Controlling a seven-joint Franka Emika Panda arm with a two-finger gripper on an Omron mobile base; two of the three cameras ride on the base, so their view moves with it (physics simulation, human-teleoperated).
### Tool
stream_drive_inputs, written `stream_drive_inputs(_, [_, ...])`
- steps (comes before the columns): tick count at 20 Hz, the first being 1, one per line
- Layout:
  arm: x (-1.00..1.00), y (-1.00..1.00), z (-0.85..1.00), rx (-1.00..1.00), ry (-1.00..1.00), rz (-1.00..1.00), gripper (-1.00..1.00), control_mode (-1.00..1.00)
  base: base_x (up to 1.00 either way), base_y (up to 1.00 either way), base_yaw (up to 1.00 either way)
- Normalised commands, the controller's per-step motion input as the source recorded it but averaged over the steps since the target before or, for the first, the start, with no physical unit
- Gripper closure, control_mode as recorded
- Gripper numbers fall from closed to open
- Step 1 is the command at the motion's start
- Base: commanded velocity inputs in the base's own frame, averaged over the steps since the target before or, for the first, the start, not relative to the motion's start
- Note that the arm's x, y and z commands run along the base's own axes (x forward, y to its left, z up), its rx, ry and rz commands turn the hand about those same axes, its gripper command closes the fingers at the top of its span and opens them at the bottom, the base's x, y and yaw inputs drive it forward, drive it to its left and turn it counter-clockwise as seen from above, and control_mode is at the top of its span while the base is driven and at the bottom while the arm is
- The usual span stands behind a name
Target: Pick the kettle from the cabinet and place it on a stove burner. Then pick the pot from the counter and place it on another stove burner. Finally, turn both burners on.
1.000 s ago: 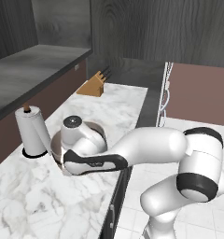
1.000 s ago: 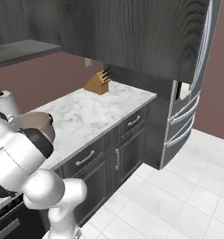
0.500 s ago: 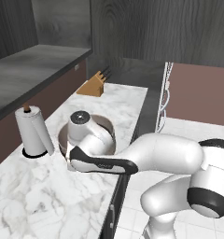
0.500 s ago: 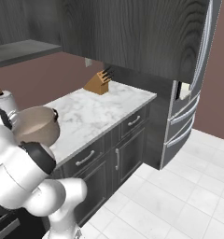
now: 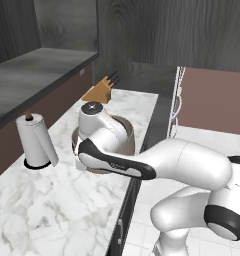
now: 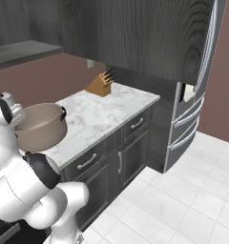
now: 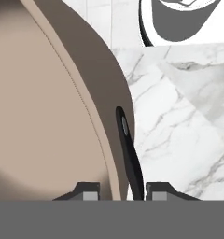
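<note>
Beige pot [image 6: 41,127] sits upright, mouth up, its rim and handle clamped in the pincer [image 7: 117,192].

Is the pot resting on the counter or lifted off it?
Lifted. In the right base view the pot hangs clear above the counter; in the hand view the tool straddles its rim.

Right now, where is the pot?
The pot is held up at the left of the right base view, above the counter's near edge, gripped at its rim by the gripper.
</note>
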Motion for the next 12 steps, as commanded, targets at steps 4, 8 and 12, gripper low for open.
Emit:
stream_drive_inputs(4, [-0.08,-0.21,0.30,0.00,0.00,-0.09,1.00,-1.00,0.00,0.00,0.00])
stream_drive_inputs(8, [-0.17,-0.27,0.26,0.00,0.00,-0.11,1.00,-1.00,0.00,0.00,0.00])
stream_drive_inputs(12, [-0.20,-0.34,0.31,0.00,0.00,-0.11,1.00,-1.00,0.00,0.00,0.00])
